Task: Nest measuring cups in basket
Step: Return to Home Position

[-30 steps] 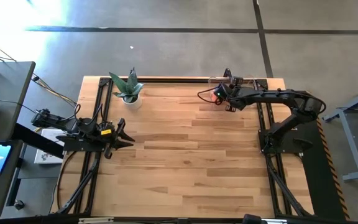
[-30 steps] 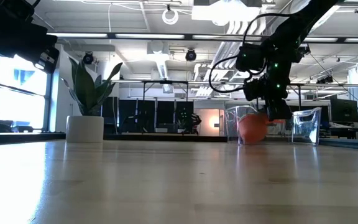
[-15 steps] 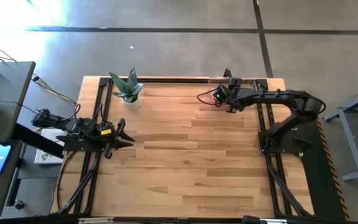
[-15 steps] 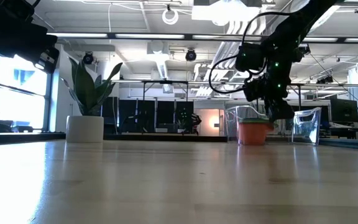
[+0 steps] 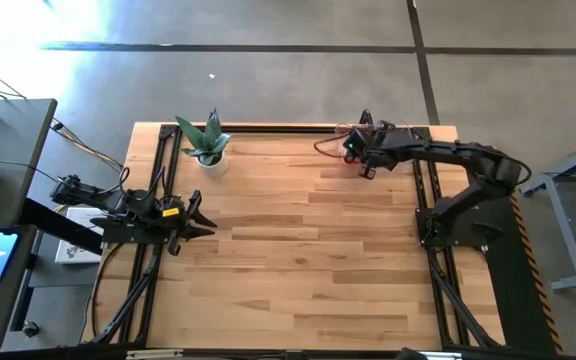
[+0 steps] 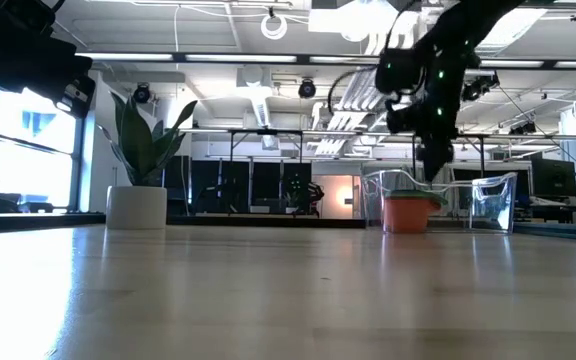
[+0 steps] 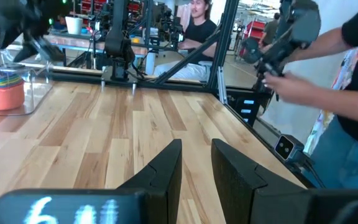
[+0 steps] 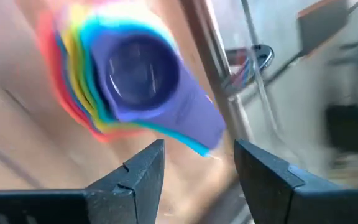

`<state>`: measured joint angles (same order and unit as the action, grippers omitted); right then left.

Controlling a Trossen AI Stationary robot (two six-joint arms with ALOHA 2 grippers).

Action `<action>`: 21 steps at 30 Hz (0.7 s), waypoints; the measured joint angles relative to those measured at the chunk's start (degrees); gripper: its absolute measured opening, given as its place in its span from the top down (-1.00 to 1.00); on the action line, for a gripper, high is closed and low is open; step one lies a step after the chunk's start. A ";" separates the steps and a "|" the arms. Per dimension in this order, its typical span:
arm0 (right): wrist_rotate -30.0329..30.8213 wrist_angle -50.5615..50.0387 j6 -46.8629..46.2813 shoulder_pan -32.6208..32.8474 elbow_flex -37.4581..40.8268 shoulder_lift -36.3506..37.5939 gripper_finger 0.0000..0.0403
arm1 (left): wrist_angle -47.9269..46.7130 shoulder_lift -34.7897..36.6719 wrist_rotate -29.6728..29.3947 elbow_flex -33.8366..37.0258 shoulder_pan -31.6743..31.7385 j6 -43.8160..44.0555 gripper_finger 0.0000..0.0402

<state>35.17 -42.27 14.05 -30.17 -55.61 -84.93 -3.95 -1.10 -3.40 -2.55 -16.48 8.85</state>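
Observation:
The measuring cups are nested in one stack, purple innermost and orange outermost. The stack stands upright on its base inside the clear basket, at the table's far right; the left wrist view shows the stack from afar. My right gripper hangs open just above the stack and touches nothing. In its own wrist view the right gripper has nothing between its fingers. At the table's left edge my left gripper waits level and open, with nothing between its fingers.
A green plant in a white pot stands at the far left of the table. Bare wooden tabletop lies between the arms. Beyond the table's right side, people stand among frames and desks.
My right gripper has let go of the cup stack and risen clear of it, rolling its wrist as it went. A second ago the stack was tipped under the fingers. It now stands upright in the basket.

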 joint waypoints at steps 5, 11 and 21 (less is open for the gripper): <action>-8.56 2.95 -20.27 0.96 -0.01 7.64 0.09 | 0.02 -0.02 -0.02 0.00 0.00 0.01 0.62; -9.09 20.60 -28.84 8.51 7.45 18.25 0.09 | 0.02 -0.02 0.00 0.00 -0.01 -0.01 0.62; -14.07 46.34 -26.44 17.71 24.78 31.48 0.09 | 0.01 -0.01 0.00 0.00 0.00 0.01 0.62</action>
<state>21.10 4.07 -12.40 -12.47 -30.82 -53.45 -3.94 -1.12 -3.40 -2.55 -16.48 8.86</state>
